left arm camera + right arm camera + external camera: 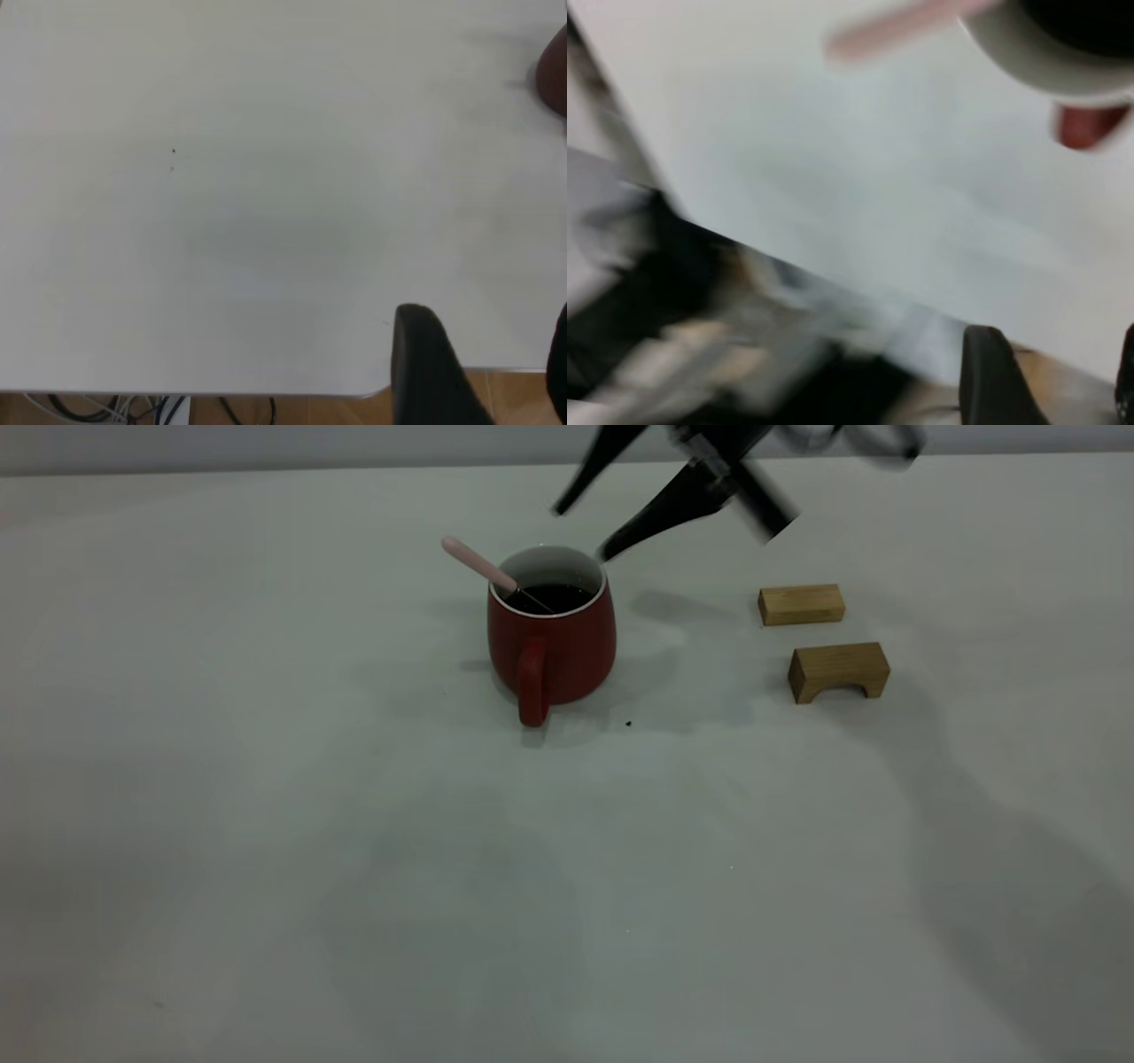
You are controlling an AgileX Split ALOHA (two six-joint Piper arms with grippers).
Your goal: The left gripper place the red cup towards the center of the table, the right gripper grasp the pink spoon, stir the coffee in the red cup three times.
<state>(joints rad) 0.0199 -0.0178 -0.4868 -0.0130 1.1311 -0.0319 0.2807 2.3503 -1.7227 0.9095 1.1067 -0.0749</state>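
The red cup (551, 642) stands upright on the tabletop (354, 850), a little left of the middle and toward the far side, its loop handle turned to the near side. Inside the white rim lies the coffee (551, 597), dark and glossy. The pink spoon (481, 565) rests in the cup with its metal end dipped into the coffee and its pale handle leaning out over the rim toward the far left; nothing is holding it.

Just right of the cup and above it hangs the right hand (580, 531), reaching in from the far edge. Its two dark fingers are partly open and hold nothing; the nearer fingertip (611, 547) sits close by the cup's far right rim, though whether it touches the rim is hard to say because the arm is blurred.

To the right of the cup, well apart from it, lie two tan wooden blocks: a plain flat block (801, 604) farther back and an arched block (838, 670) nearer.

The left hand (496, 372) shows only in its own wrist view, over bare tabletop near an edge, with a sliver of the cup far off; it is partly open.
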